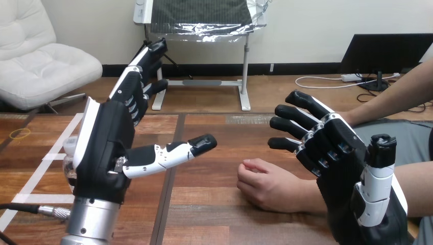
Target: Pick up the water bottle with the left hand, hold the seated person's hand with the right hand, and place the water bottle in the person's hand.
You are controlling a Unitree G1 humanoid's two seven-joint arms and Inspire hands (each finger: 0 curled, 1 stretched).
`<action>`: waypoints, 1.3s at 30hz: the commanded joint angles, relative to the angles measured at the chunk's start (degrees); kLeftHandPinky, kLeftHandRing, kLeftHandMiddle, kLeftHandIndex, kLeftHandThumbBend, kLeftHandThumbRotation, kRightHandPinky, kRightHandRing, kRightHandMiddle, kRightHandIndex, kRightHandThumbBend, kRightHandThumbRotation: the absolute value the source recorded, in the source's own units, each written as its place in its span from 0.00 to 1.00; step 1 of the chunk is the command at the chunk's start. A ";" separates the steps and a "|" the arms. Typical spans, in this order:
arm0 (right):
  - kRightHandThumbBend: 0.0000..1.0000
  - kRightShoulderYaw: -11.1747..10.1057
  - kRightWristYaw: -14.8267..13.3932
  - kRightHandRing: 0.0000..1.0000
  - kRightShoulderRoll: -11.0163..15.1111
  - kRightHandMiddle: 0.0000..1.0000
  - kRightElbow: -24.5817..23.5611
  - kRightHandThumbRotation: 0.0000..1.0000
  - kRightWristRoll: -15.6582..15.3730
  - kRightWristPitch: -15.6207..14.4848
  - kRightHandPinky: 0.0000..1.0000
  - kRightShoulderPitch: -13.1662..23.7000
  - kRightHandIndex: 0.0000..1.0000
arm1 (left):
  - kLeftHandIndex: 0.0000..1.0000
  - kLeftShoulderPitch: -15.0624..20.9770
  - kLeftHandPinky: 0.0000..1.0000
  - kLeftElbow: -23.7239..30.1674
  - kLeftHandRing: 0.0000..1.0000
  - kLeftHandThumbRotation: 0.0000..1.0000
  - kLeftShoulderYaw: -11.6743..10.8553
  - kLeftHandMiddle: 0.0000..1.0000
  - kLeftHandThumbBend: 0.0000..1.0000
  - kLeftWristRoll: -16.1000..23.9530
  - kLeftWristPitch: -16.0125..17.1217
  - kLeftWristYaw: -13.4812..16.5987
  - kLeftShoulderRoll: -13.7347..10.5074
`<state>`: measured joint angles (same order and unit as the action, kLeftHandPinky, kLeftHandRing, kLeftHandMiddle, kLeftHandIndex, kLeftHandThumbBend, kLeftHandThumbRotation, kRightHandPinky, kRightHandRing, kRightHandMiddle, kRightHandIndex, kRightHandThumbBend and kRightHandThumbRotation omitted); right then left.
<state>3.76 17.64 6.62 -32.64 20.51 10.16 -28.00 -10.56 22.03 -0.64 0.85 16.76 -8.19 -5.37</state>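
My left hand (pixel 110 148) is raised at the left of the head view, open, its fingers straight and pointing up and away, the thumb stretched out to the right. Just behind its palm, a clear water bottle (pixel 69 153) peeks out at the hand's left edge, mostly hidden. My right hand (pixel 337 153) is raised at the right, open, fingers spread toward the left, thumb upright. The person's hand (pixel 270 186) rests on the table as a loose fist, just left of and below my right hand, apart from it.
The wooden table (pixel 214 138) has white tape lines (pixel 43 171) at its left side. The person's forearm (pixel 413 184) comes in from the right edge behind my right hand.
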 commanded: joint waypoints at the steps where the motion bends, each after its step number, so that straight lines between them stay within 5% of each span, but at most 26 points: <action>1: 0.80 -0.23 -0.39 0.80 -0.62 0.80 -0.44 0.98 0.21 0.78 0.70 1.41 0.82 | 0.89 3.87 0.88 -1.45 0.95 0.06 -1.07 0.93 1.00 1.75 2.02 1.13 -0.94; 18: 0.80 -0.20 -0.77 0.79 -0.54 0.79 -0.32 1.00 -0.23 0.90 0.69 1.29 0.82 | 0.90 5.93 0.92 -5.43 0.97 0.20 -5.36 0.94 1.00 7.32 3.75 5.93 -3.09; 39: 0.79 -0.67 -0.24 0.79 -0.12 0.79 -0.03 1.00 -0.28 1.39 0.70 1.00 0.82 | 0.92 9.43 1.00 -9.19 1.00 0.32 -11.87 0.96 1.00 7.62 2.19 10.60 -5.98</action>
<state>3.64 17.13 6.65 -32.60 20.18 10.18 -28.81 -5.59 13.23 -11.09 7.59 19.37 1.21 -9.81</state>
